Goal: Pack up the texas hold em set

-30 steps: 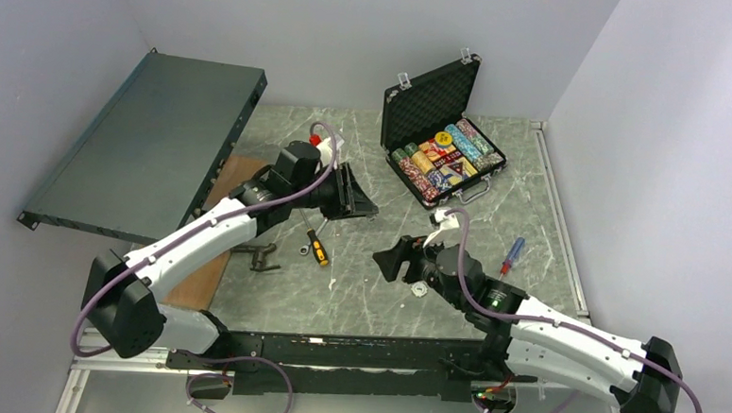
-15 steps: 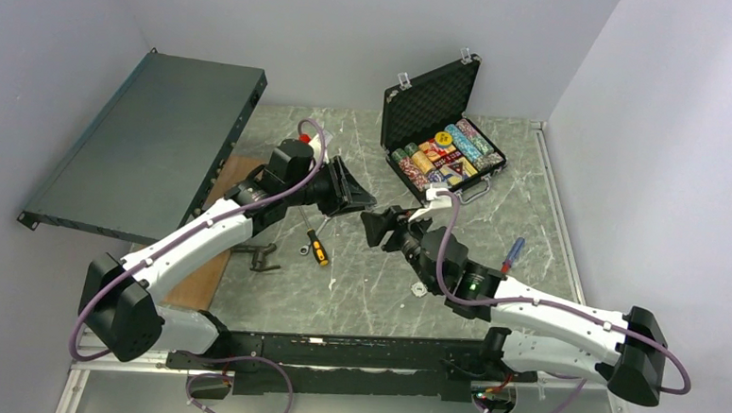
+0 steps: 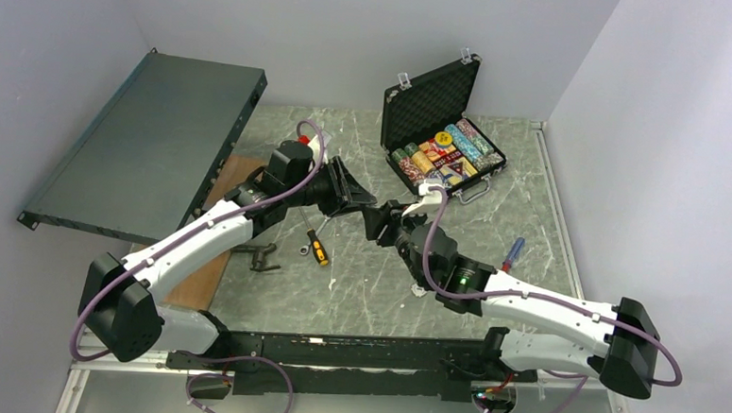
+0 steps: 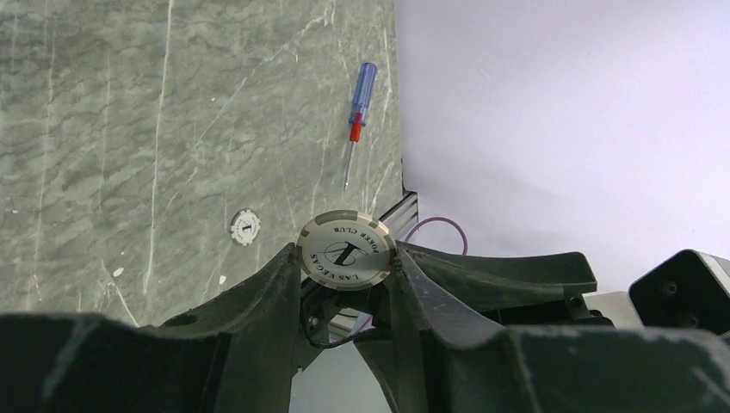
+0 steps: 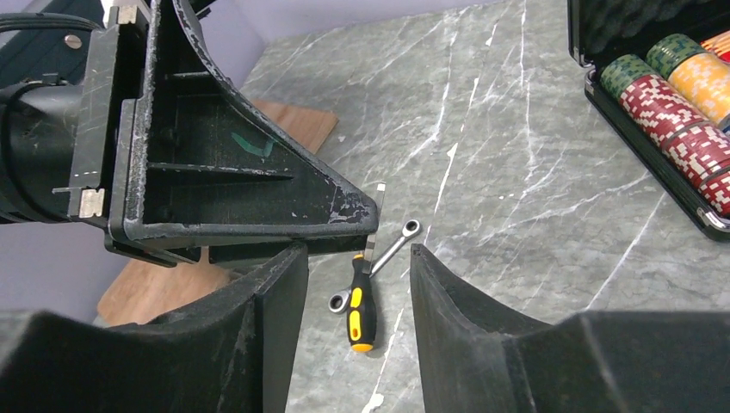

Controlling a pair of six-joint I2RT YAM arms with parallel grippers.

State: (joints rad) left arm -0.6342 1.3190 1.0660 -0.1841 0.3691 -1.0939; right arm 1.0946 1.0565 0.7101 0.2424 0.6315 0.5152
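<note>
The black briefcase (image 3: 431, 104) stands open at the back right, with rows of coloured poker chips (image 3: 448, 154) inside; its corner and chips (image 5: 680, 112) show in the right wrist view. My left gripper (image 3: 366, 204) is shut on a white "Las Vegas Poker Club" chip (image 4: 347, 250), held above the table. My right gripper (image 3: 378, 222) is open and empty, its jaws right in front of the left fingertips. The held chip shows edge-on (image 5: 375, 219) just above my right gripper's gap (image 5: 357, 254). A second white chip (image 4: 245, 227) lies on the table.
A yellow-handled screwdriver (image 3: 317, 246) and a wrench (image 5: 392, 249) lie below the grippers. A blue-handled screwdriver (image 3: 512, 255) lies right. A dark-grey metal panel (image 3: 148, 143) leans at the left over a wooden board (image 3: 218, 246). A black tool (image 3: 260, 256) lies beside it.
My right arm has swung back and left from the table's middle until its open jaws meet the left gripper's tip. The left gripper shifted slightly, still holding the chip.
</note>
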